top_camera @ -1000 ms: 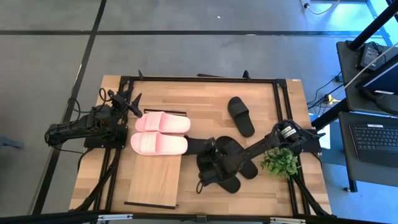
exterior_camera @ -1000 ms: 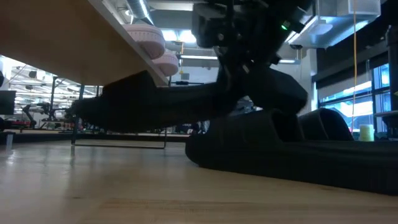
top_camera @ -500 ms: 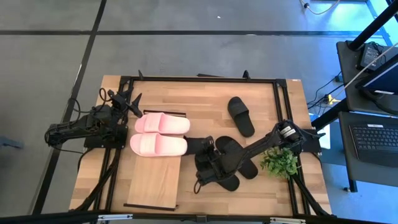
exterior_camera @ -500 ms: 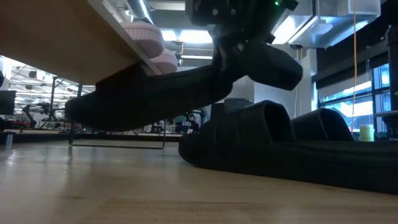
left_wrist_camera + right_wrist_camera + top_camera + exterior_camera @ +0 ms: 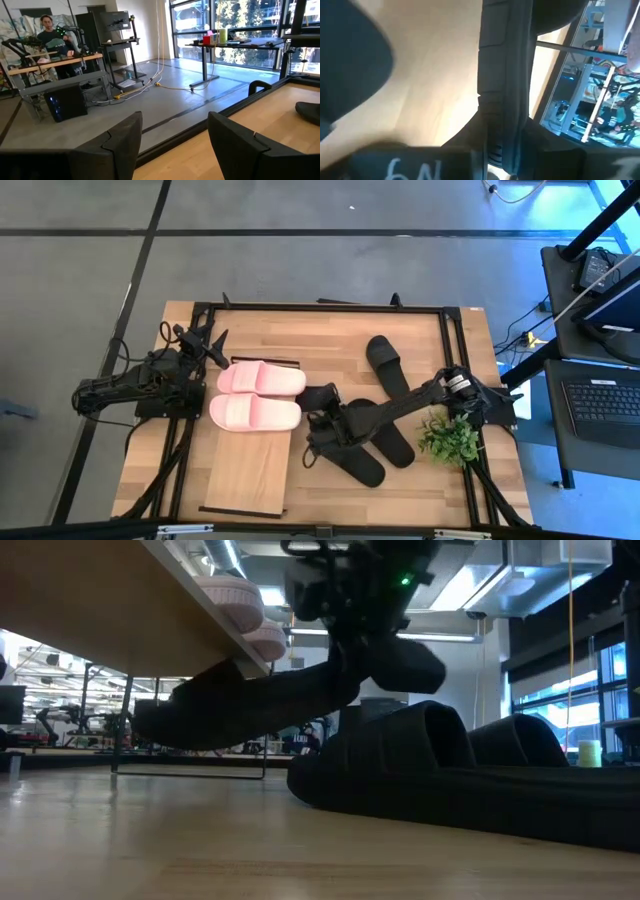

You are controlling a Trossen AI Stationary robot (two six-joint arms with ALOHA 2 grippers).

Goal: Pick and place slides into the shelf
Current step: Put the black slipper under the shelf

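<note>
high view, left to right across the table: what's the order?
left tool → pink slides on the shelf → right tool shut on a black slide → two black slides on the tabletop → lone black slide → green plant

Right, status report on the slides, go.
Right gripper shut on black slide, lifted off the table beside the shelf. Left gripper open, parked at its corner. Pink pair already shelved.
</note>
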